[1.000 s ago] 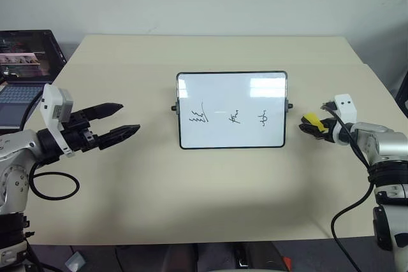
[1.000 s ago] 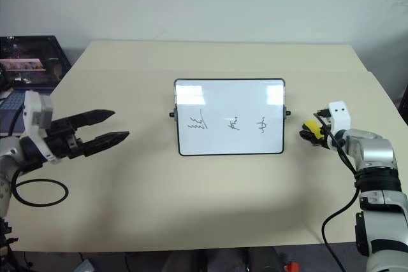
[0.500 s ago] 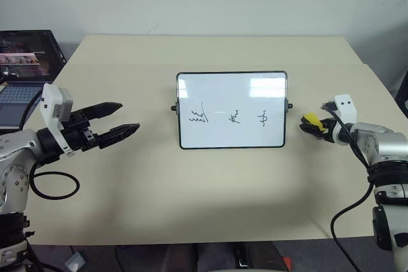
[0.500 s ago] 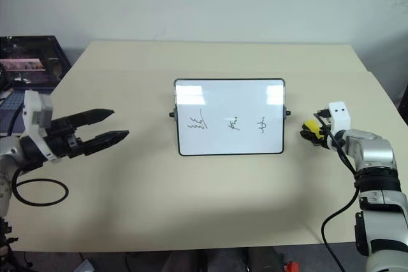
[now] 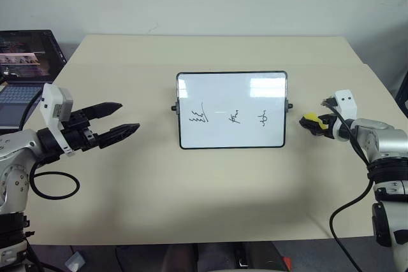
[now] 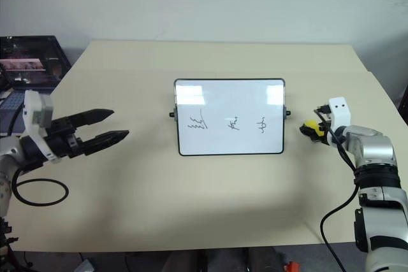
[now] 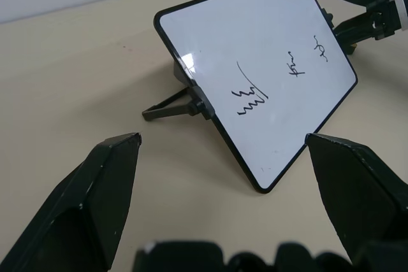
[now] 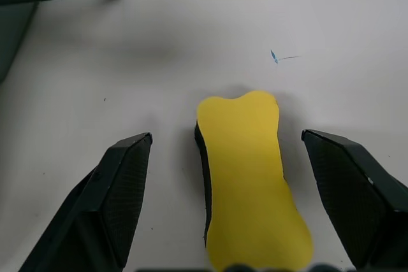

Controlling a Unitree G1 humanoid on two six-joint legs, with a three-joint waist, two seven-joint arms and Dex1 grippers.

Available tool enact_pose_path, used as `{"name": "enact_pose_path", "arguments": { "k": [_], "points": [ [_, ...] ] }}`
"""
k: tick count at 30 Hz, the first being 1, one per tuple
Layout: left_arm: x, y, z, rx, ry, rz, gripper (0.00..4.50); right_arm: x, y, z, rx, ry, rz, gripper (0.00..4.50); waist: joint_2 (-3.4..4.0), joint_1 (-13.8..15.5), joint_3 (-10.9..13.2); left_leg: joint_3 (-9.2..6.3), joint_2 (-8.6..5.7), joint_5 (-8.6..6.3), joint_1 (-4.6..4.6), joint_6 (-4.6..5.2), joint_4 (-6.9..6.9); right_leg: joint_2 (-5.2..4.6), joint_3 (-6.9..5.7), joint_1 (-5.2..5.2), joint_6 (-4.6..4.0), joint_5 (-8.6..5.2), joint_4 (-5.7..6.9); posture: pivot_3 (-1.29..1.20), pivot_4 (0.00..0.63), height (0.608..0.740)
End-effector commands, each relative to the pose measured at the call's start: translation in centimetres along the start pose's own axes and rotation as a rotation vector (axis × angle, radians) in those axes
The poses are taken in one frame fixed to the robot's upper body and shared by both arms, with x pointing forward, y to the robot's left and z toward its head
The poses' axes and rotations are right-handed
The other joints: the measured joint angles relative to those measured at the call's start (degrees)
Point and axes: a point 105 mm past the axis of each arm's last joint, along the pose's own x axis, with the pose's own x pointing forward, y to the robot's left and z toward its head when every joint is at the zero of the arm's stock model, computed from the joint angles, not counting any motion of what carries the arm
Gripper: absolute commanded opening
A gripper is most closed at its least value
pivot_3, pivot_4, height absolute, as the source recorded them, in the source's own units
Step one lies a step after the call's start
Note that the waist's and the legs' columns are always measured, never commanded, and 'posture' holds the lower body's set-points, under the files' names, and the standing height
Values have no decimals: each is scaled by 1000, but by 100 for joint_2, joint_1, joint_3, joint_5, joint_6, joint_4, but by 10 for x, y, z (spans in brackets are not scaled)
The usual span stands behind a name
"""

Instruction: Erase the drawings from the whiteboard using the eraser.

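1. Pick-up step in hand: right gripper [image 8: 245, 221] spread wide, astride the eraser [image 8: 248, 176], pads apart from its sides; yellow block lying flat on the table [image 5: 210, 202], right of the whiteboard [image 5: 231, 110].
2. Next, probably: close on the eraser, lift, carry left to the board.
3. Left gripper [image 5: 121, 121] hanging spread, holding nothing, left of the board.
4. Drawings [image 5: 231, 118] all three untouched.
5. No containers anywhere.
6. Farther off, left: possibly a laptop [image 5: 22, 74].

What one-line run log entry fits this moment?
right gripper: open, straddling eraser on table | left gripper: open | whiteboard: drawings unerased
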Motion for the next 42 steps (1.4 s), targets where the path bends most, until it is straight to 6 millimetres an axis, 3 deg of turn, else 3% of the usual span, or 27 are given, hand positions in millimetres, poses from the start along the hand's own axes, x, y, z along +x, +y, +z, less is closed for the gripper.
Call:
{"name": "enact_pose_path", "arguments": {
  "k": [1,9,14,19,22,25,28,32,35,42],
  "points": [
    [-1,-3,15,55,-27,-4,4500,-6,-7,14,-24,-47,-20,3721,0,0,0,0,0,0,0,0,0,0,0,0,-1,0,0,0,150,740],
    [0,-4,16,55,-25,-5,4500,-3,-7,10,-24,-37,-20,1177,0,-1,0,0,0,0,0,0,0,0,1,0,0,0,1,0,150,740],
    [-1,-4,16,54,-25,-3,4500,-3,-6,10,-29,-41,-17,1143,0,-1,0,0,0,0,0,0,1,0,1,0,0,0,1,0,150,740],
    [-1,-3,19,61,-30,0,4500,-11,-9,25,-48,-91,-29,1142,0,-1,0,1,0,0,1,0,1,0,1,0,-1,1,1,0,150,740],
    [-2,-2,21,64,-32,2,4500,-23,-11,38,-86,-138,-49,1141,1,0,1,1,0,0,0,0,0,0,1,0,-1,1,2,0,150,740],
    [-4,-2,23,64,-35,-9,4500,-46,-20,62,-135,-217,-119,1141,4,4,3,0,-1,0,-3,0,0,-1,1,-3,1,0,1,0,150,740],
    [-5,-3,29,36,-78,-28,4500,-70,-16,92,-191,-309,-146,1140,3,8,2,-1,-2,0,-7,-1,0,-1,-2,-3,2,-1,0,0,150,740],
    [-4,-4,27,24,-65,-53,4500,-87,-1,128,-286,-400,-144,1140,4,-18,2,-1,1,0,-1,-1,1,0,-1,-3,11,-7,3,0,150,740],
    [-3,-4,26,23,-56,-64,4500,-95,24,154,-361,-475,-89,1122,9,-37,5,10,1,0,8,0,0,2,12,-4,11,-7,6,0,150,740],
    [-4,-7,16,14,-3,-89,4500,-103,83,178,-484,-604,101,1122,8,-15,5,6,4,-1,3,0,-2,4,9,-4,5,-4,1,0,150,740]
  ]
}}
